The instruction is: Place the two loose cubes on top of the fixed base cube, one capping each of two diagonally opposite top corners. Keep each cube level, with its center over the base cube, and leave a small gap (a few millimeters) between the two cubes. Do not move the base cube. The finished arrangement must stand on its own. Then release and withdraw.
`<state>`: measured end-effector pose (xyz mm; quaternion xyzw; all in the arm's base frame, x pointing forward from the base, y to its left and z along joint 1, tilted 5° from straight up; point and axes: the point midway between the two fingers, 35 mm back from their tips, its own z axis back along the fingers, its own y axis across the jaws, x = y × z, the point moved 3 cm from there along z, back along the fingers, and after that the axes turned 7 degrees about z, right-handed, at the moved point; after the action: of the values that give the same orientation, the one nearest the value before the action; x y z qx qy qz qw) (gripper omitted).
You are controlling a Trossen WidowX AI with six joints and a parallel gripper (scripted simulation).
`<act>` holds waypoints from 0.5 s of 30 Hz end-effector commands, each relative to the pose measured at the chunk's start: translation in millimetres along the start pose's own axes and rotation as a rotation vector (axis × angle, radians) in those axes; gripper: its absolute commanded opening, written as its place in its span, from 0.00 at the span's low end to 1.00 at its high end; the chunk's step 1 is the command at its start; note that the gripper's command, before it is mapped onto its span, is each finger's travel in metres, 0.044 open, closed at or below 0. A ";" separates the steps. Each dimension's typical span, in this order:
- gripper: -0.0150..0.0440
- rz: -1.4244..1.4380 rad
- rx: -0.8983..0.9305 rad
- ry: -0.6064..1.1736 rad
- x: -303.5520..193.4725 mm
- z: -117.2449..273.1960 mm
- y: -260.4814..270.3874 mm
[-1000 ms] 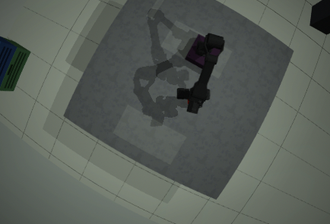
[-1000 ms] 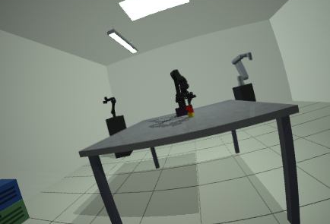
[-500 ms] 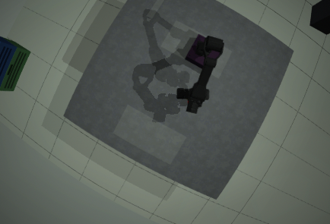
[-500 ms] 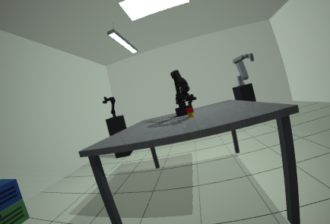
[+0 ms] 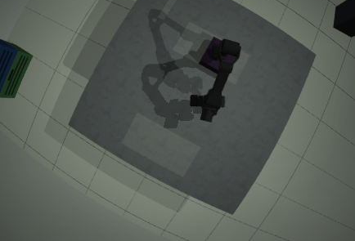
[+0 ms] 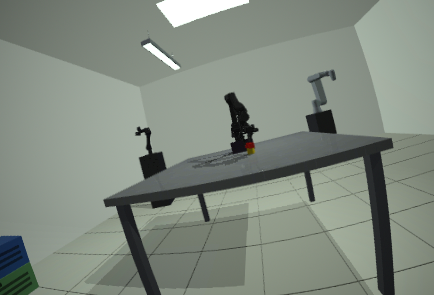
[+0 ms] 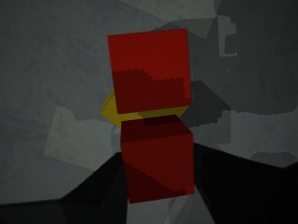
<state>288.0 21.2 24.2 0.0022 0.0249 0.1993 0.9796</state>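
The yellow base cube (image 6: pixel 251 152) (image 7: pixel 111 113) stands on the table, mostly hidden beneath the red cubes in the wrist view; a corner and a strip of it show. One loose red cube (image 7: pixel 151 67) lies over its far side, looks level, and is clear of the fingers. My gripper (image 7: pixel 155 155) is shut on the other red cube (image 7: pixel 158 170), on the near side. A narrow yellow strip shows between the two red cubes. In the exterior view the red (image 6: pixel 250 145) shows as one patch above the yellow. Whether the held cube touches the base is hidden.
The dark grey table (image 5: pixel 266 118) (image 6: pixel 200 188) carries my arm (image 5: pixel 221 81) (image 6: pixel 240 114) on its dark purple mount (image 5: pixel 208 61). The arm hides most of the cubes in the top view. Blue and green crates (image 5: pixel 20 73) (image 6: pixel 15 274) stand off the table.
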 end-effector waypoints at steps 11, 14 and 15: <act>0.60 -0.001 0.003 -0.001 0.1 1.3 0.3; 0.60 0.000 0.000 0.000 0.1 9.0 0.0; 0.60 0.000 0.000 0.000 0.1 9.8 0.0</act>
<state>286.1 21.1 26.9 0.0032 0.0314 0.1993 0.9794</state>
